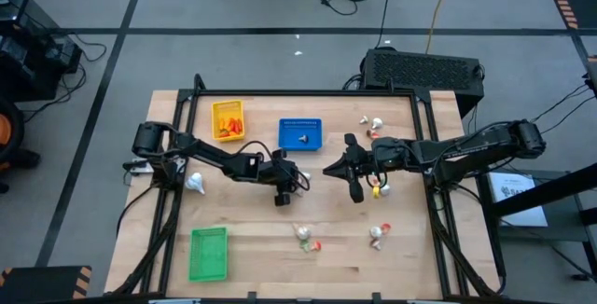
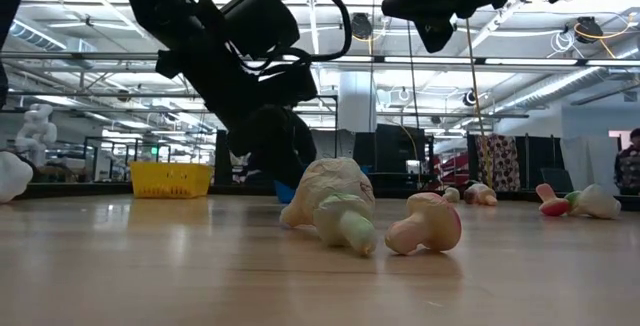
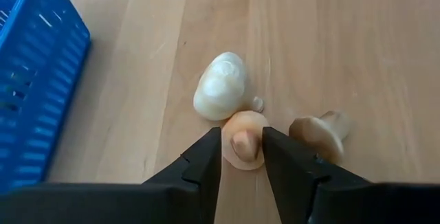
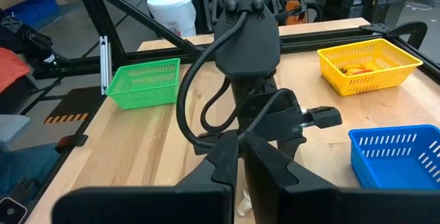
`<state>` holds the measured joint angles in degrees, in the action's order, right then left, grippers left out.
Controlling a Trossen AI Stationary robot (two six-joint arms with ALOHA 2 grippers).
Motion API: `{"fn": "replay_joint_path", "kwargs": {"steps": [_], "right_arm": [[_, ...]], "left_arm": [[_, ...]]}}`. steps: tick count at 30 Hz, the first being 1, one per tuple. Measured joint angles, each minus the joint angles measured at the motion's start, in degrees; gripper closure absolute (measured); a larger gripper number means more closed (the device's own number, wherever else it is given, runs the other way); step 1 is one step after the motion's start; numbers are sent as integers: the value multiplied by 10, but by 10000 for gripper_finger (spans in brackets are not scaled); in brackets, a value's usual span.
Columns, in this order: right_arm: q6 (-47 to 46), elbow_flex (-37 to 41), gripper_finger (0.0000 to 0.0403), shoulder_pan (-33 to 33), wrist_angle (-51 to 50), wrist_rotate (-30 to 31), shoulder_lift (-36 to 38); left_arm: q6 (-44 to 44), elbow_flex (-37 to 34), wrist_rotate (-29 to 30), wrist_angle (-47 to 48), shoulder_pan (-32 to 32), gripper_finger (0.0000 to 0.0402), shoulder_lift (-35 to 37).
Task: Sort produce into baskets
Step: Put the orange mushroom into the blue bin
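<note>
In the left wrist view my left gripper is part open around a small tan mushroom-like piece of produce that lies on the wood. A whitish garlic bulb and a second tan piece lie just beyond it. The blue basket is close beside it. From above, this gripper is at mid-table, just nearer than the blue basket. My right gripper hangs shut and empty above the table, facing the left arm. My left gripper holds its two fingers part open at the two opposite edges of the tan piece's cap, without gripping it. The fingers slant down at it from the table's left side. The piece lies on the table with its stub toward the wrist.
The yellow basket with orange pieces stands at the far left, the green basket at the near left. Loose produce lies at the left, near the front, under the right arm and at the far right.
</note>
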<state>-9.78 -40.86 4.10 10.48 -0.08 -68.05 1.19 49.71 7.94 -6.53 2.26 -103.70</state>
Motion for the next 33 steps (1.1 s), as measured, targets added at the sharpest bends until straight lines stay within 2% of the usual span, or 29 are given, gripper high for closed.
{"fn": "replay_joint_path", "kwargs": {"steps": [11, 15, 17, 20, 23, 28, 33], "right_arm": [[0, 0, 385, 0, 0, 0, 0], [0, 0, 385, 0, -1, 0, 0], [0, 0, 385, 0, -1, 0, 0], [2, 0, 385, 0, -3, 0, 0], [2, 0, 385, 0, -2, 0, 0], [1, 0, 385, 0, 0, 1, 0], [0, 0, 385, 0, 0, 0, 0]], "left_arm": [[0, 0, 0, 0, 0, 370, 3], [-8, 13, 7, 47, 0, 384, 34], [-27, 28, 32, 79, 0, 383, 58], [-59, 40, 104, 123, -4, 377, 96], [-92, 45, 141, 117, -21, 376, 126], [-106, 44, 136, 121, -82, 375, 129], [-105, 44, 76, 117, -139, 375, 111]]}}
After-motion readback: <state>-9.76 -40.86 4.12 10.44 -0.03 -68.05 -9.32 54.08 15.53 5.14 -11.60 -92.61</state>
